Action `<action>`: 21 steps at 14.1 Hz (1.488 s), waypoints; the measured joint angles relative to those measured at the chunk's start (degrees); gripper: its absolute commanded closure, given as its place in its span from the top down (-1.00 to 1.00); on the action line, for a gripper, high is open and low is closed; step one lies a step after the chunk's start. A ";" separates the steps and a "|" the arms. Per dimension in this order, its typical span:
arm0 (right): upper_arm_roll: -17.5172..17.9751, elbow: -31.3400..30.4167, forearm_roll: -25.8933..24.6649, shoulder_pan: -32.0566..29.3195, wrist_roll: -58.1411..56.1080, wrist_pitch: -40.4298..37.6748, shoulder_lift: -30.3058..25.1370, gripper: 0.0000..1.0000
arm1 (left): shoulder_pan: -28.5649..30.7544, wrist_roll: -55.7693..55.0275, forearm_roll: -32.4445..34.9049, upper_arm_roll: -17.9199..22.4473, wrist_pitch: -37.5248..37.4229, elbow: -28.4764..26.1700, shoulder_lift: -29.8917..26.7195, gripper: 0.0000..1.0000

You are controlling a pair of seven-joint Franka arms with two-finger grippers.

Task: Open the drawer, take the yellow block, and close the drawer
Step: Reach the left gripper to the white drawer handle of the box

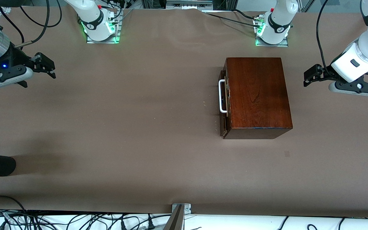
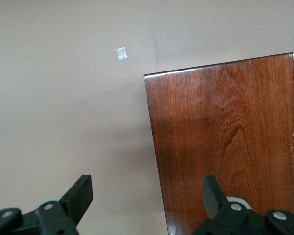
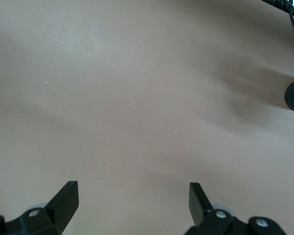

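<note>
Showing white, rounded arm shells on green-lit bases — black cables trailing. Carrying black two-finger grippers: left gripper, right gripper — blue light glowing at its wrist.

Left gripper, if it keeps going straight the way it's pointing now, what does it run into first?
The left gripper, open, points toward the wooden box from the left arm's end of the table. Going straight, it would probably meet the box's side or top edge first; its height above the table is hard to judge.

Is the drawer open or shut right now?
Shut, or nearly: the drawer front with its white handle sits close against the wooden box, and no pale interior shows.
</note>
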 measured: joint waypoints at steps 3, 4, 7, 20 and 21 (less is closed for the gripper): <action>0.07 0.00 0.00 0.00 0.00 -0.01 0.00 1.00 | 0.00 0.00 0.00 0.00 0.00 0.01 0.00 1.00; 0.06 0.00 0.00 -0.01 0.00 -0.02 0.00 1.00 | 0.00 0.00 0.00 0.00 0.00 0.01 0.00 1.00; 0.04 0.00 0.00 -0.03 0.00 -0.04 0.00 1.00 | 0.00 0.00 0.00 0.00 -0.02 0.13 0.05 1.00; 0.03 0.00 0.00 -0.06 0.00 -0.09 0.01 1.00 | -1.11 -12.41 0.00 -15.35 -4.70 2.27 4.87 1.00; 0.02 0.00 0.00 -0.06 0.00 -0.09 0.01 1.00 | -1.78 -15.56 0.00 -16.91 -4.26 3.19 6.54 1.00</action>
